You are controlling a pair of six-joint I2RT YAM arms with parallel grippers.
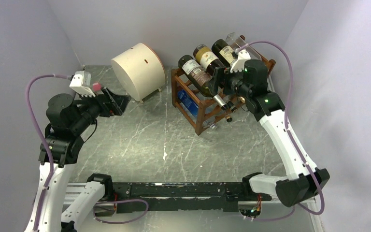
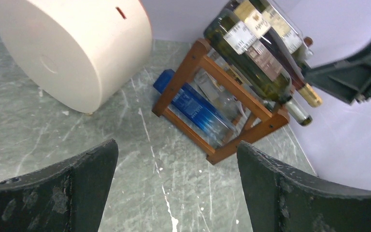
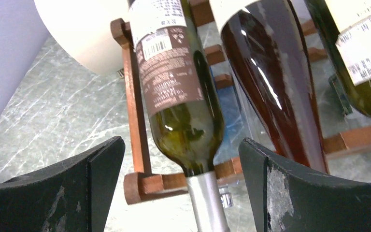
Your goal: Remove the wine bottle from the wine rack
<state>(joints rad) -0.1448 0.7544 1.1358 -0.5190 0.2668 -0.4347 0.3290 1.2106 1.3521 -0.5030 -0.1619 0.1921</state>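
The wine bottle [image 3: 178, 96] (silver neck) lies on the wine rack [image 3: 135, 121], ungrasped. The right gripper [image 3: 181, 159] is not yet around its neck, jaws apart; the left gripper [image 2: 176, 150] gapes too. Grasp and lift remain.

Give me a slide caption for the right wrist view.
Open right gripper frames the silver-capped neck of a green wine bottle lying on the wine rack.

A reddish-brown wooden wine rack [image 1: 199, 118] and a cream cylindrical drum [image 1: 136, 71] are seen upper centre; the grey counter [image 1: 140, 140] is veined white.
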